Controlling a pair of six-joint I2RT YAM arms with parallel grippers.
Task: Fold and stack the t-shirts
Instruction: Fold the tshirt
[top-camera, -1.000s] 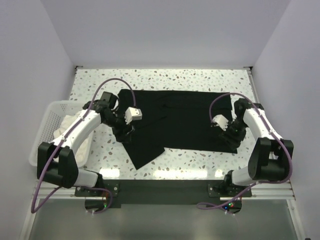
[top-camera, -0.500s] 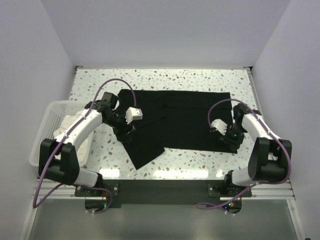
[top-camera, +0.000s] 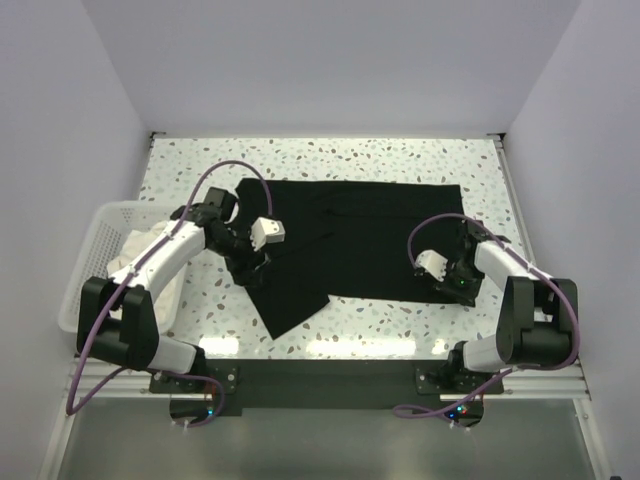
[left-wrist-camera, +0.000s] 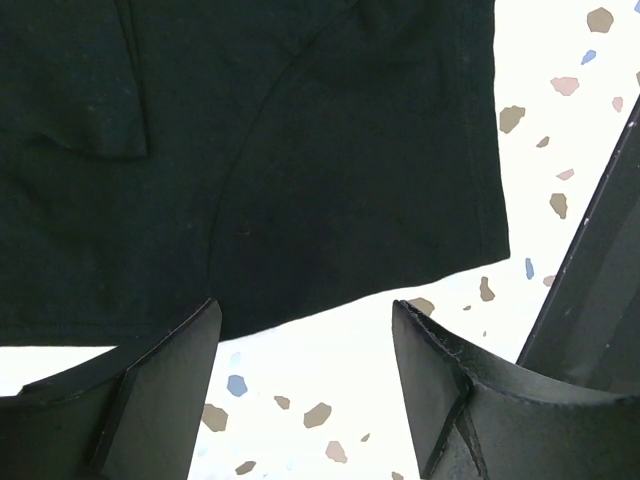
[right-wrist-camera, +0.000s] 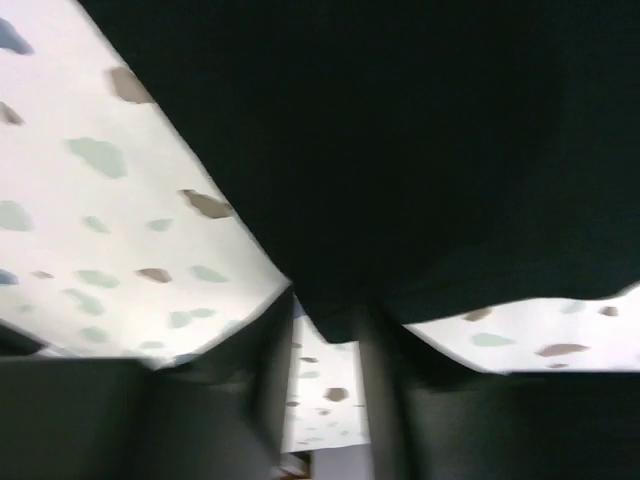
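Note:
A black t-shirt (top-camera: 350, 240) lies spread flat on the speckled table, one sleeve trailing toward the front left. My left gripper (top-camera: 250, 268) hovers at its left edge. In the left wrist view this gripper (left-wrist-camera: 305, 335) is open, with bare table between the fingers (left-wrist-camera: 165, 385) and the shirt's hem (left-wrist-camera: 330, 200) just beyond the tips. My right gripper (top-camera: 456, 285) is low at the shirt's front right corner. In the blurred right wrist view its fingers (right-wrist-camera: 270, 370) stand narrowly apart, and the corner of the black shirt (right-wrist-camera: 330, 315) pokes between the tips. A white t-shirt (top-camera: 135, 250) lies in the basket.
A white lattice basket (top-camera: 92, 262) hangs off the table's left side beside my left arm. Purple cables loop above both wrists. White walls close in the table at the back and sides. A dark rail runs along the near edge.
My right gripper has dropped toward the near edge onto the shirt's front right corner, and its jaws have narrowed. The left gripper has barely moved.

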